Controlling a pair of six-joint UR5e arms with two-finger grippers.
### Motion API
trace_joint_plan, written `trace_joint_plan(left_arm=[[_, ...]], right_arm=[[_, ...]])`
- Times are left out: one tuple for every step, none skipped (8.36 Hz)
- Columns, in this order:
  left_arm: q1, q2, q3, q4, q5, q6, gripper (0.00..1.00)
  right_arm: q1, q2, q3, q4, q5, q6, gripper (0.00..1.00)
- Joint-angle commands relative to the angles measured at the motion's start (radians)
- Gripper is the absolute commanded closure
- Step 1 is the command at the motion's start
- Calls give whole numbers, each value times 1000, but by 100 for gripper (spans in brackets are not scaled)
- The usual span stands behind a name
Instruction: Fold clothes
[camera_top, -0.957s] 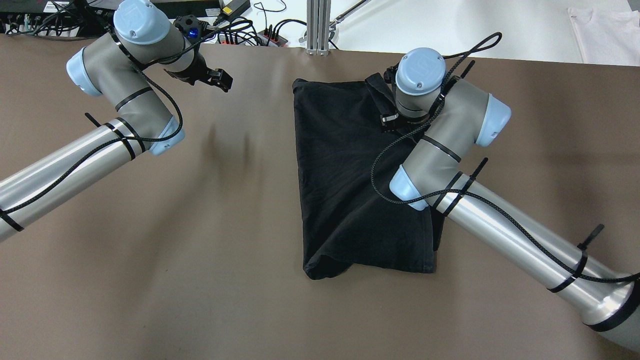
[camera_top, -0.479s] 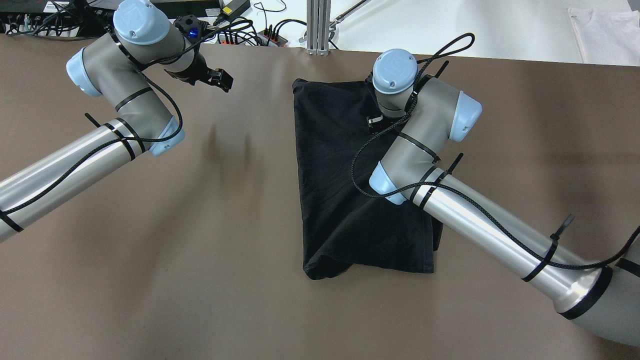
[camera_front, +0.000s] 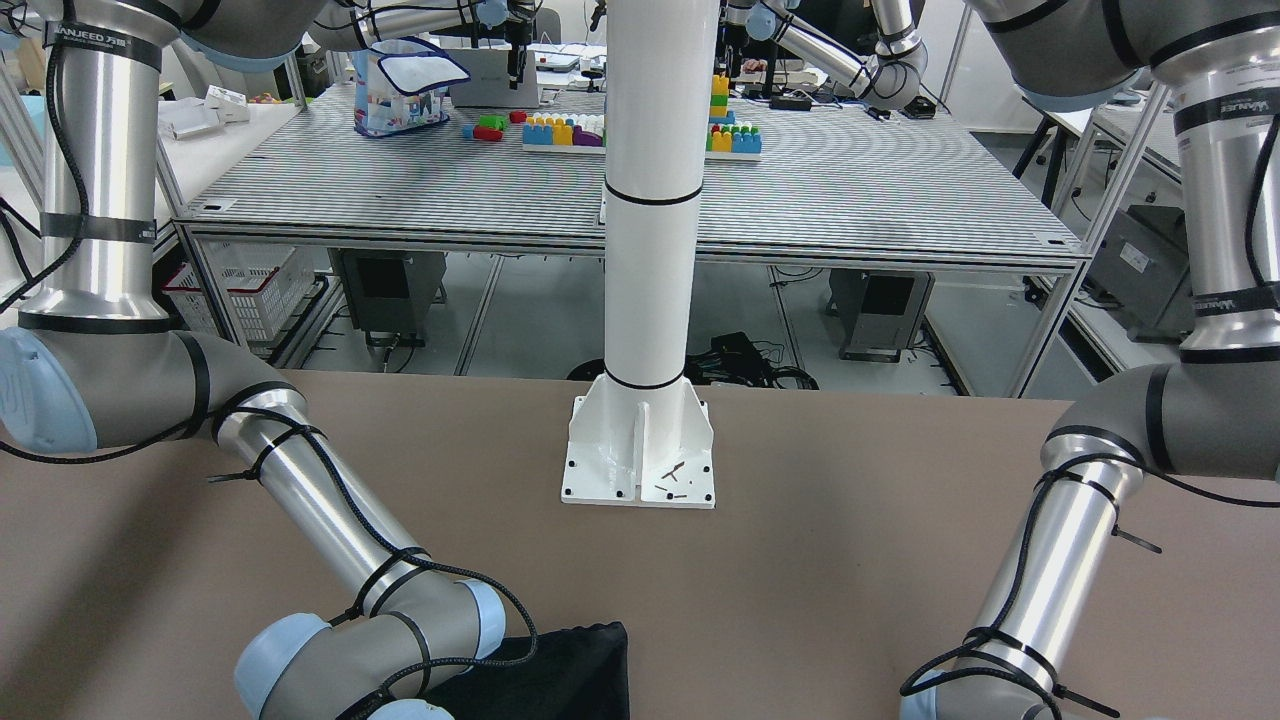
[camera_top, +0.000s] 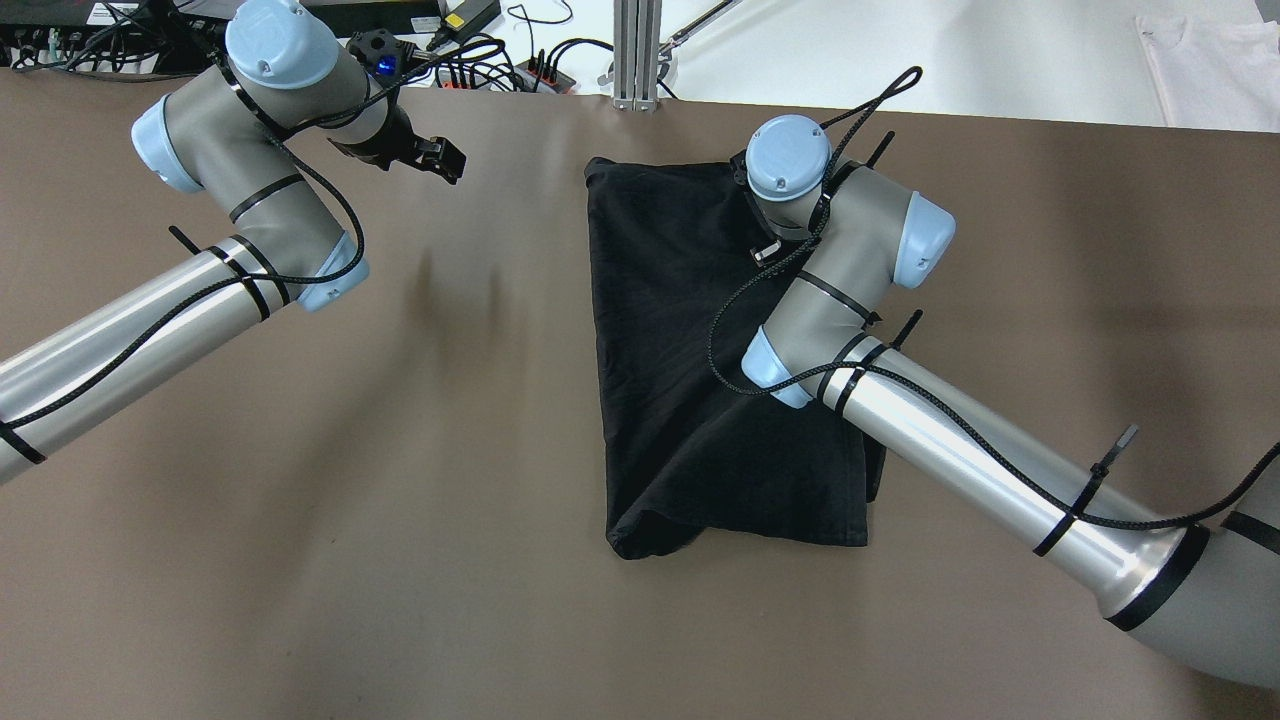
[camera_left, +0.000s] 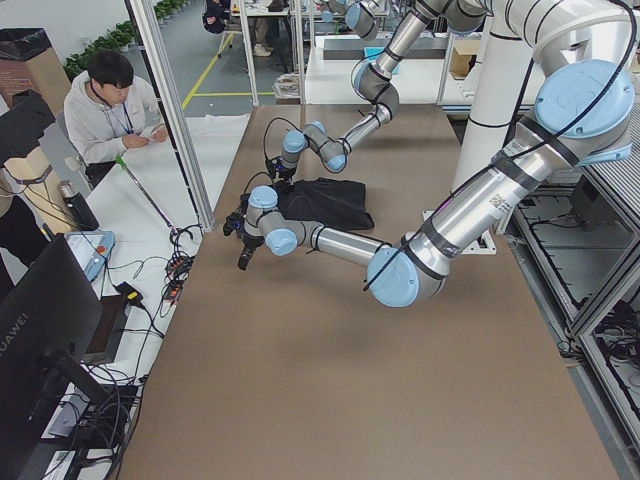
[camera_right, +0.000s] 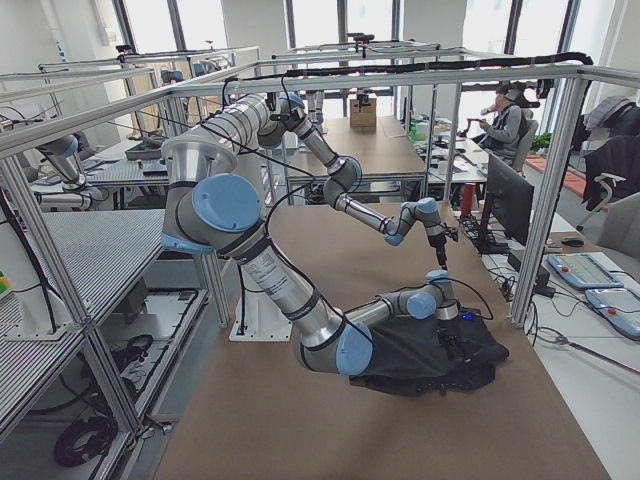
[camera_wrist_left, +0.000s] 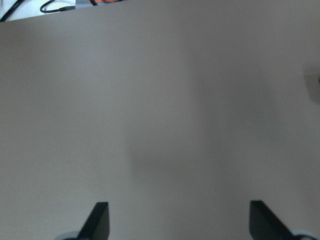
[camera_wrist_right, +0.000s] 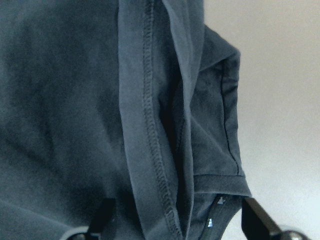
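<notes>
Overhead exterior shows a plain brown surface (camera_top: 300, 520) filling nearly the whole view. The black clothes (camera_top: 690, 350) lie folded into a rough oblong directly under the right tool, well apart from the left tool (camera_top: 441, 160), which hangs over bare surface.

In the left wrist view the left tool (camera_wrist_left: 177, 225) is released. Its two fingers (camera_wrist_left: 98, 221) stand wide apart with only brown surface between and ahead of them.

In the right wrist view the right tool (camera_wrist_right: 177, 227) is also released, with its fingers (camera_wrist_right: 103, 220) spread. The clothes (camera_wrist_right: 75, 100) fill the space ahead of it, and a stitched hem runs between the fingertips. Bare surface shows off to one side. Whether the fingers touch the fabric cannot be told.

Beyond the left tool, past the far edge of the surface, cables (camera_top: 480, 60) and an aluminium post (camera_top: 637, 50) stand.

In the front-facing view a white pole (camera_front: 648, 200) rises from a bolted base plate behind both tools. Behind it is a striped bench (camera_front: 850, 190) carrying coloured toy blocks (camera_front: 570, 130).

The exterior left view shows a person (camera_left: 105, 110) seated past the far edge and a monitor (camera_left: 40, 350) near the camera.
</notes>
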Motion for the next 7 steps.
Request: trace_joint_plan(left_arm=[[-2, 3, 0, 0, 0, 2, 0], [-2, 8, 0, 1, 2, 5, 0], [-2, 6, 0, 1, 0, 6, 0], [-2, 6, 0, 0, 0, 6, 0], [-2, 6, 0, 0, 0, 5, 0], [1, 5, -2, 0, 0, 5, 0], [1, 3, -2, 0, -2, 0, 0]], right_arm=[[7, 1, -64, 88, -72, -61, 11], [26, 1, -65, 88, -72, -64, 12], [55, -5, -65, 88, -72, -80, 13], [77, -47, -65, 96, -78, -87, 13], [100, -124, -63, 177, -92, -92, 14], [120, -162, -54, 221, -95, -95, 14], [122, -158, -25, 222, -85, -80, 14]])
